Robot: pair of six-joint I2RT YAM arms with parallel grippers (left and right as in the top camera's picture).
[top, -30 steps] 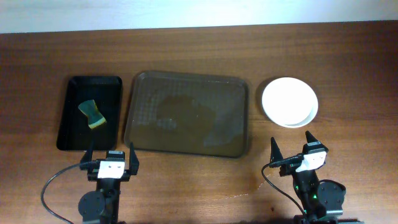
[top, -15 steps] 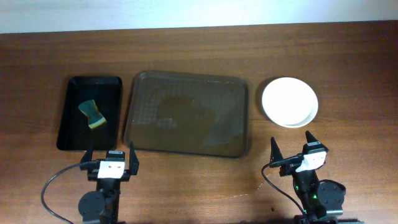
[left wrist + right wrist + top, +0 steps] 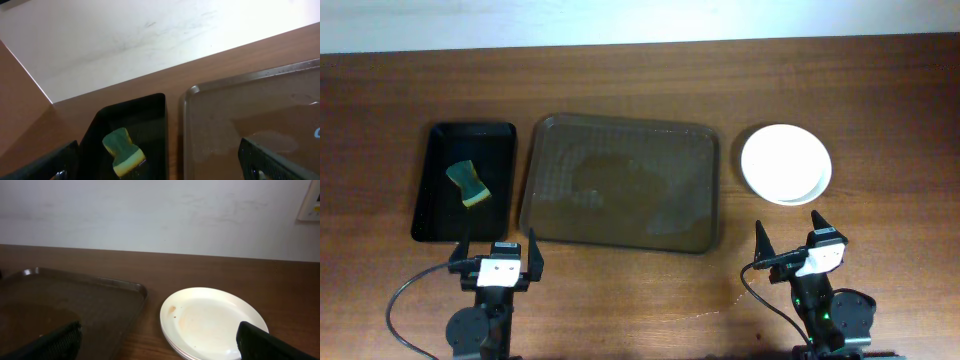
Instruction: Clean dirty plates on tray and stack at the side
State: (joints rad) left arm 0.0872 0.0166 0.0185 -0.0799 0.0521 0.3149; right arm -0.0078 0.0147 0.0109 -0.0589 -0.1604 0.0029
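Plates (image 3: 786, 163) are sitting in one white stack on the desk (image 3: 640, 80), at 3 o'clock of the tray (image 3: 620, 185), just clear of its rim. The tray is carrying only a wet-looking patch, so the job is looking all but done. Faint brown specks are showing on the top plate (image 3: 212, 320); it may be needing another wipe. The sponge (image 3: 468, 184) is lying in the black tray (image 3: 435, 215) at 9 o'clock. Left jaws and right jaws are gaping wide, holding nothing, at 6 o'clock.
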